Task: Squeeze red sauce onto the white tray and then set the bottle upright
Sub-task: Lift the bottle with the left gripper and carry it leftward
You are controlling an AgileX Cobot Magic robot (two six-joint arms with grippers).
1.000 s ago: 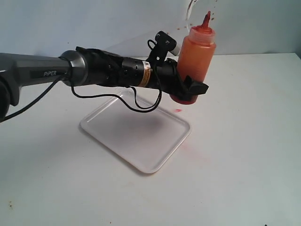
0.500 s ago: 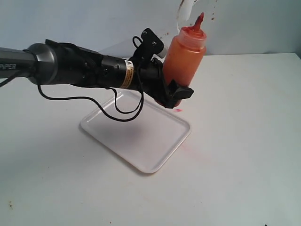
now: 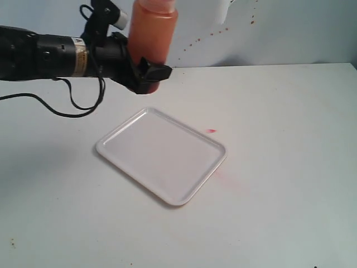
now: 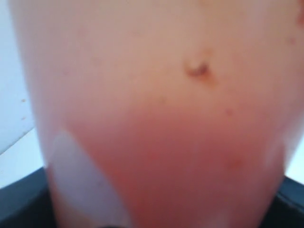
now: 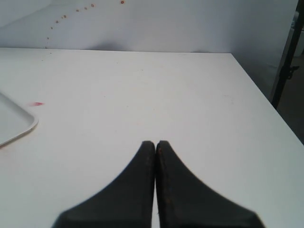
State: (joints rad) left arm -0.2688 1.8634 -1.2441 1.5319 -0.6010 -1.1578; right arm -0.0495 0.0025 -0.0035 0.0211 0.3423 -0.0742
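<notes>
My left gripper (image 3: 148, 77) clamps the bottle (image 3: 153, 33) upright, short of the tray (image 3: 162, 151), which seems bare; next I must tip and squeeze over it. My right gripper (image 5: 156, 148) is pressed together.

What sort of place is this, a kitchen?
Probably a robot test bench, not a kitchen: a plain white table, a red-speckled wall, and the left gripper holding the bottle near the white tray.

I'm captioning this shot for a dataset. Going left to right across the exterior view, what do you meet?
robot arm → bottle → small red smear. The tray stretches across beneath both the bottle and the smear, so it has no clear place in the order and is left out.
</notes>
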